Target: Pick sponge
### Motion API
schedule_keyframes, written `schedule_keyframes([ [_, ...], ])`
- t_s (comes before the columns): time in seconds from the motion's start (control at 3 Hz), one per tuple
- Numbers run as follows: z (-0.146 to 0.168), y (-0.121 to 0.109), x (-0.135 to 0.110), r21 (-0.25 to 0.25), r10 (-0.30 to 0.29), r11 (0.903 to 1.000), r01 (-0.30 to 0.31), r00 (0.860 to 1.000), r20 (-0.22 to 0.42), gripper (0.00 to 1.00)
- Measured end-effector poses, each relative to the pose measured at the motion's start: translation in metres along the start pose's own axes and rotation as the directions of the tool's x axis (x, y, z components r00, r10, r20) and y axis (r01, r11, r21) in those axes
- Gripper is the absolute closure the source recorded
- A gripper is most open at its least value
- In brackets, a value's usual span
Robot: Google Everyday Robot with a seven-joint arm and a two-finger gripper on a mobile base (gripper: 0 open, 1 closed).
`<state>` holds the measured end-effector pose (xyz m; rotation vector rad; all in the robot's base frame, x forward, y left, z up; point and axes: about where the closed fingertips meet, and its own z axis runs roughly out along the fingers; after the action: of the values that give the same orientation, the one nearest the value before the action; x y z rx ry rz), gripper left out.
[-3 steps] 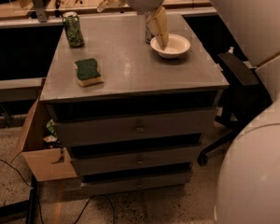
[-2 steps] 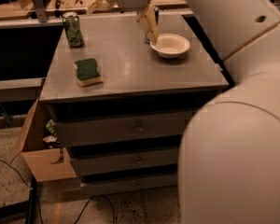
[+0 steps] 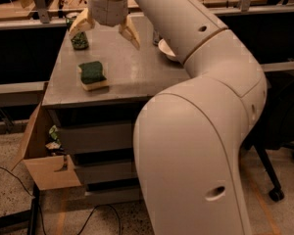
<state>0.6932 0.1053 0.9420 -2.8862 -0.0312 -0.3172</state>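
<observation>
The sponge (image 3: 93, 75) lies flat on the grey cabinet top (image 3: 132, 72), near its front left corner, dark green scouring layer up over pale yellow foam. My gripper (image 3: 106, 32) hangs above the cabinet top, behind and slightly right of the sponge, apart from it. Its two tan fingers (image 3: 130, 34) are spread wide and hold nothing.
A green patterned can (image 3: 79, 39) stands at the back left, partly behind my left finger. A white bowl (image 3: 165, 51) sits at the right, mostly hidden by my arm. Drawers lie below the top. An open cardboard box (image 3: 41, 155) stands at the cabinet's left. An office chair base (image 3: 274, 192) is at right.
My gripper has swung left from over the white bowl to the back middle of the cabinet top, nearer the sponge. My arm now fills much of the right side of the view.
</observation>
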Motion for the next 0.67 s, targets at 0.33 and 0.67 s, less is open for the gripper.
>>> schedule_keyframes([
  [0.33,0.046,-0.002,0.003,-0.038,-0.062,0.9972,0.064,0.997,0.041,0.00],
  [0.67,0.074,0.000,0.004,-0.084,-0.085,0.9924,0.090,0.994,0.065,0.00],
])
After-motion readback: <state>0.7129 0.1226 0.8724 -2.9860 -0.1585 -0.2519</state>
